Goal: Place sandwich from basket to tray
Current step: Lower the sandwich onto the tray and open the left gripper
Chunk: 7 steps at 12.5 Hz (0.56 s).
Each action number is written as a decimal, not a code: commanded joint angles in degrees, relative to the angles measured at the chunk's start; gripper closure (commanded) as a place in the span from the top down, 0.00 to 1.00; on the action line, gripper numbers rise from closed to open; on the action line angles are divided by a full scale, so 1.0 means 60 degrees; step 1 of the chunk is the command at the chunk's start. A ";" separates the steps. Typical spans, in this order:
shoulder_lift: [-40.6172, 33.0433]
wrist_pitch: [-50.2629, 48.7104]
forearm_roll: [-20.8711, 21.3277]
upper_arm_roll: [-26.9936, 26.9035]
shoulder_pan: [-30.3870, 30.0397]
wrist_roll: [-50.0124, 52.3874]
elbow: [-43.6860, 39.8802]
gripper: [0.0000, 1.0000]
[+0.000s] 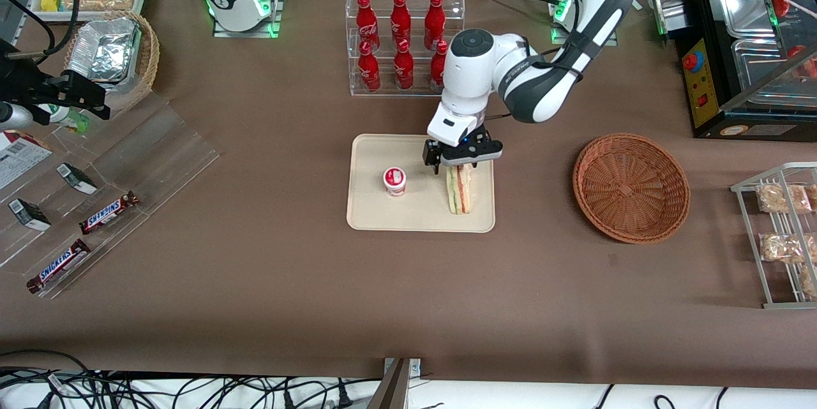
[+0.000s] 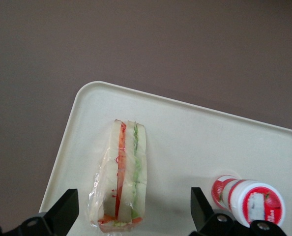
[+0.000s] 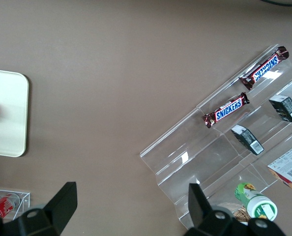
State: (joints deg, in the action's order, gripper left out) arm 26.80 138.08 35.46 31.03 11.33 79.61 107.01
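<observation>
Hovering over the tray (image 1: pixel 370 217), the left arm's tool (image 1: pixel 454 168) hangs just above the upper end of the sandwich (image 1: pixel 459 191), its black fingers (image 2: pixel 65 211) spread wide and gripping nothing. From the wrist camera the two fingers stand well clear on either side of the wrapped wedge (image 2: pixel 121 179), with bare tray showing between each finger and the wrap.

That sandwich lies on the tray, along the edge toward the working arm's end of the table (image 1: pixel 255 281). Its long axis runs from the tool toward the front camera, and the cut face is turned up, so the white bread and the red and green filling show as stripes running lengthwise. The clear wrap bulges loose along one side.

Beside it on the same tray, apart from it and toward the parked arm's end, stands a small red-and-white cup (image 1: pixel 395 180).

Well apart from the tray, toward the working arm's end of the table, sits the round reddish-brown basket (image 1: pixel 630 187). Farther from the front camera than the tray stands a clear rack of red bottles (image 1: pixel 401 39).
</observation>
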 commanded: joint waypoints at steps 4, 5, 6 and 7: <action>-0.0072 -0.2766 -0.1882 0.0307 -0.0348 -0.1711 -0.2305 1.00; -0.0072 -0.2783 -0.1926 0.0307 -0.0523 -0.1711 -0.2337 1.00; -0.0087 -0.2783 -0.1941 0.0322 -0.0627 -0.1726 -0.2351 1.00; -0.0116 -0.2812 -0.1941 0.0322 -0.0744 -0.1726 -0.2468 1.00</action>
State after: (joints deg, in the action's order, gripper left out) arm 25.73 122.62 25.56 32.25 8.27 71.18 93.90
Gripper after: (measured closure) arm 0.000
